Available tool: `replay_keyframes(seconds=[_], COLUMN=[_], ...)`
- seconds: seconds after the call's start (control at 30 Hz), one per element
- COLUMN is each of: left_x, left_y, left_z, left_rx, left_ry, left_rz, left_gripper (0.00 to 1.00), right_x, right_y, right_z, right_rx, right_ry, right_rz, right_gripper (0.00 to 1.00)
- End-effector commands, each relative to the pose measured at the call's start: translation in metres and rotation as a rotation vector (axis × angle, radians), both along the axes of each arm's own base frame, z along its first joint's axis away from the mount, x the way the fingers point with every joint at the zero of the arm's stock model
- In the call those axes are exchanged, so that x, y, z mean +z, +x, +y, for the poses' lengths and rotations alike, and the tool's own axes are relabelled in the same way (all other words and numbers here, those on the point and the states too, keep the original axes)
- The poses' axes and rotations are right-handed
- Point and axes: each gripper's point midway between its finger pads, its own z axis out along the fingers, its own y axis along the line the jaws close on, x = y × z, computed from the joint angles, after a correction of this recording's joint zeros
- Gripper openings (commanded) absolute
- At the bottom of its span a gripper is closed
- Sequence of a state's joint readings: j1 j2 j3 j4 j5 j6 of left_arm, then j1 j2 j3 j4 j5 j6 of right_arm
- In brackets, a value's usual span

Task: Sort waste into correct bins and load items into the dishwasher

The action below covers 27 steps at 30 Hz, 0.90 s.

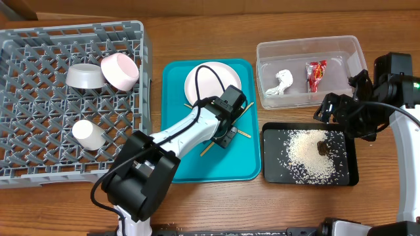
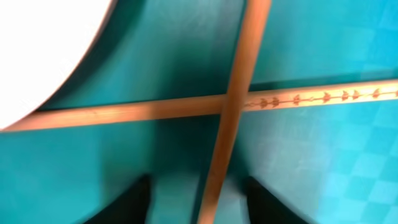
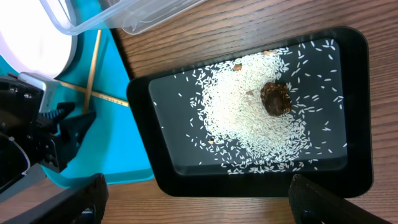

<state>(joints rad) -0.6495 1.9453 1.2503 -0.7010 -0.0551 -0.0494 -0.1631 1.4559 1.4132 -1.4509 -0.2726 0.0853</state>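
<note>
Overhead: dish rack (image 1: 72, 29) at left, holding grey bowl (image 1: 85, 76), pink bowl (image 1: 120, 71) right against it, and white cup (image 1: 88, 134) lying nearer the front, apart from both. Teal tray (image 1: 243, 164) in the middle of the table (image 1: 197, 26), with white plate (image 1: 210, 82) at its far end and chopsticks (image 1: 244, 134) crossed just below the plate. Left gripper (image 1: 226, 136) low over the crossing, its jaw spread hidden here by the wrist. Clear tub (image 1: 341, 49) at upper right, containing tissue (image 1: 282, 82) and red wrapper (image 1: 315, 73) side by side, not touching. Black tray (image 1: 275, 167) just in front of the tub, carrying rice (image 1: 308, 157) and brown lump (image 1: 323, 147). Right gripper (image 1: 344, 117) over the black tray's far right corner, its gap hard to judge from above.

Left wrist: close and blurred. Two chopsticks crossing on teal, one with a printed pattern not legible from overhead; plate edge at upper left. Two dark fingers (image 2: 124, 202) at the bottom edge, apart, one on either side of the steeper chopstick and clear of it.

Right wrist: black tray filling the middle, lump resting on the right part of the rice heap, stray grains all around. Own fingers (image 3: 336, 199) at the two bottom corners, wide apart, gripping nothing. At the edges: tub corner, plate rim, both chopsticks on the teal tray, left gripper at far left.
</note>
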Motion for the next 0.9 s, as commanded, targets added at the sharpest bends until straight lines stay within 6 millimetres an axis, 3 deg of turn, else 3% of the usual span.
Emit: replay_keyframes(seconds=[0.0,0.1,0.23,0.33,0.47,0.57,0.63,0.73,0.87], left_x=[0.002,0.002,0.005,0.017,0.057,0.099,0.128,0.165,0.19], left_y=[-0.003,-0.01,-0.018,-0.016,0.001,0.017,0.028,0.042,0.048], left_z=[-0.013,-0.019,-0.02,-0.015,-0.006,0.004,0.019,0.058,0.126], left_rx=[-0.03,-0.041,-0.028,0.023,0.073,0.113,0.182,0.351,0.632], left_ry=[-0.065,-0.101,-0.117,-0.112,-0.145,-0.191,-0.22,-0.252,-0.259], left_rz=[0.033,0.069,0.112,0.128,0.083,0.014,-0.04,-0.123,-0.171], left_gripper=[0.31,0.06,0.04,0.04,0.04,0.04,0.04,0.04,0.04], right_x=[0.007,0.007,0.007,0.007,0.007,0.007,0.007,0.007,0.007], right_y=[0.004,0.004,0.003,0.003,0.003,0.003,0.003,0.003,0.004], right_z=[-0.002,-0.002,-0.002,-0.002,-0.002,-0.002,-0.002,-0.002,-0.002], right_rx=[-0.005,-0.005,-0.005,-0.005,-0.005,-0.005,-0.005,-0.005,-0.005], right_ry=[-0.01,-0.01,-0.01,-0.01,-0.01,-0.01,-0.01,-0.01,-0.011], right_rz=[-0.03,-0.029,-0.026,-0.027,-0.027,-0.026,-0.027,-0.027,-0.03], right_gripper=[0.95,0.95,0.95,0.95,0.95,0.95,0.95,0.95,0.95])
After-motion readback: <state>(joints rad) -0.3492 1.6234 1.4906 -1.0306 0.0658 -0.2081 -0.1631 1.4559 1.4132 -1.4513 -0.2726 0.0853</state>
